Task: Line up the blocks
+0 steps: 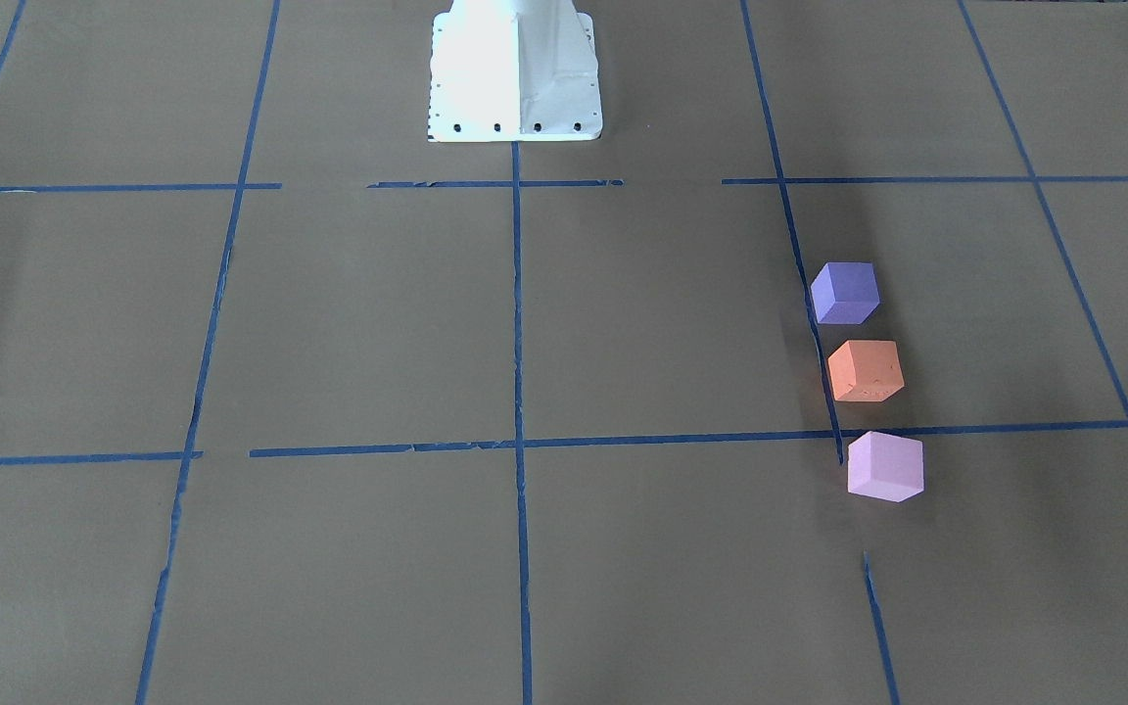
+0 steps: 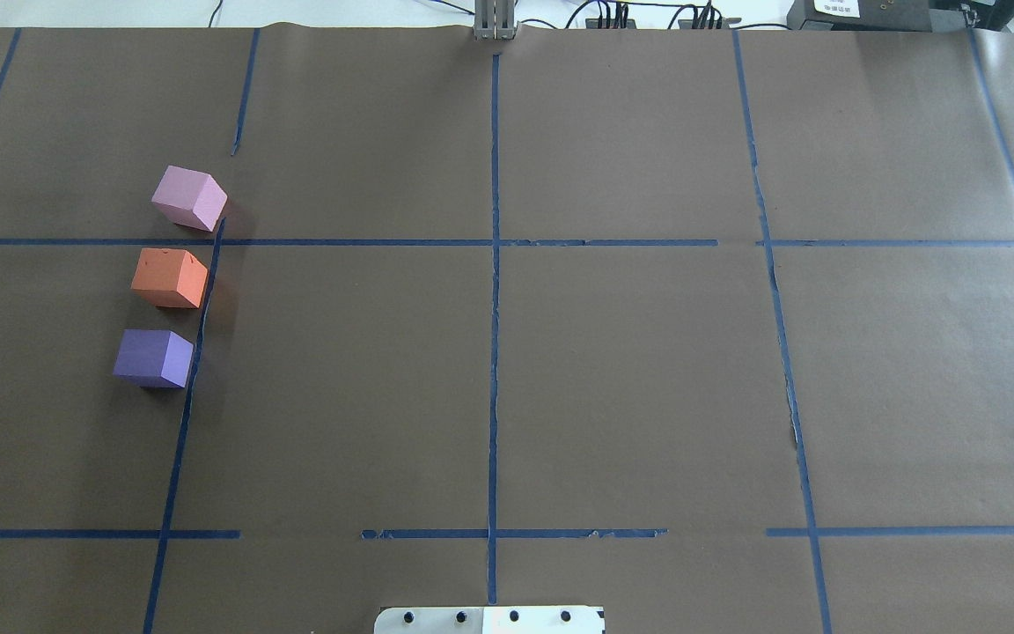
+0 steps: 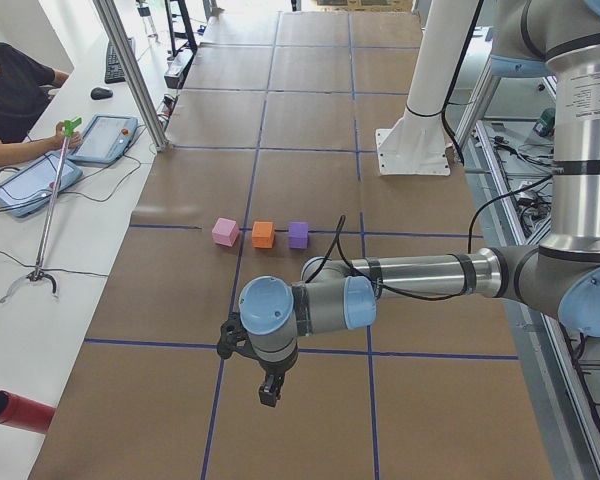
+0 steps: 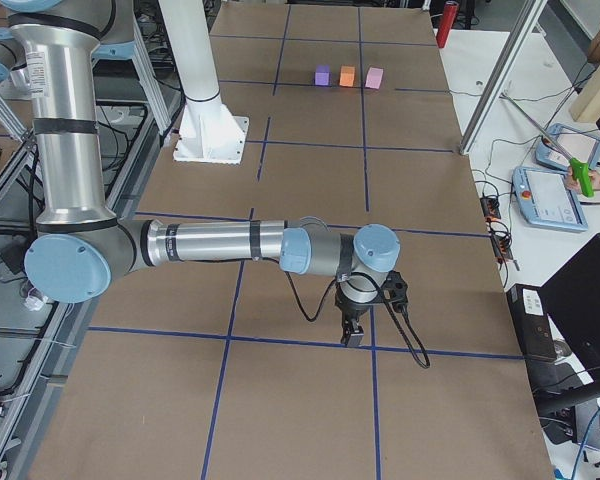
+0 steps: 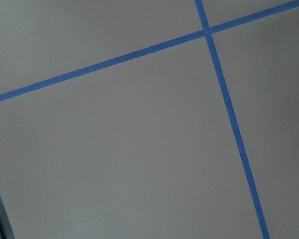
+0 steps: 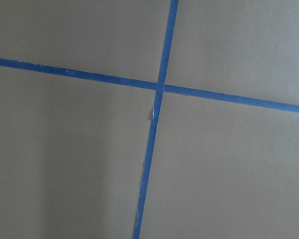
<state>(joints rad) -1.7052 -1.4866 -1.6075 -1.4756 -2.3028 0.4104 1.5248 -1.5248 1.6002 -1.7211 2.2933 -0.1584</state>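
1. Brown-papered table (image 2: 630,379), gridded with blue tape (image 2: 494,352), is noted.
2. Blue-violet block (image 2: 153,357), orange block (image 2: 169,277) and pink block (image 2: 189,198) are lined up at far left, slightly apart.
3. Left gripper (image 3: 270,396) and right gripper (image 4: 353,337) are seen only from the side views; their opening cannot be told.

I counted three foam cubes on the table (image 2: 630,396): one blue-violet block (image 1: 845,292), one orange block (image 1: 865,371) and one pink block (image 1: 885,467). There were two robot arms, the left arm (image 3: 420,275) and the right arm (image 4: 220,242), each carrying a single gripper, so two in all: the left gripper (image 3: 269,395) and the right gripper (image 4: 353,338). One white pedestal (image 1: 513,78) stood there. The side bench (image 3: 20,290) held two tablets, the nearer tablet (image 3: 32,183) and the farther tablet (image 3: 108,138), and one red tube (image 3: 18,412). One operator (image 3: 10,95) sat by it.
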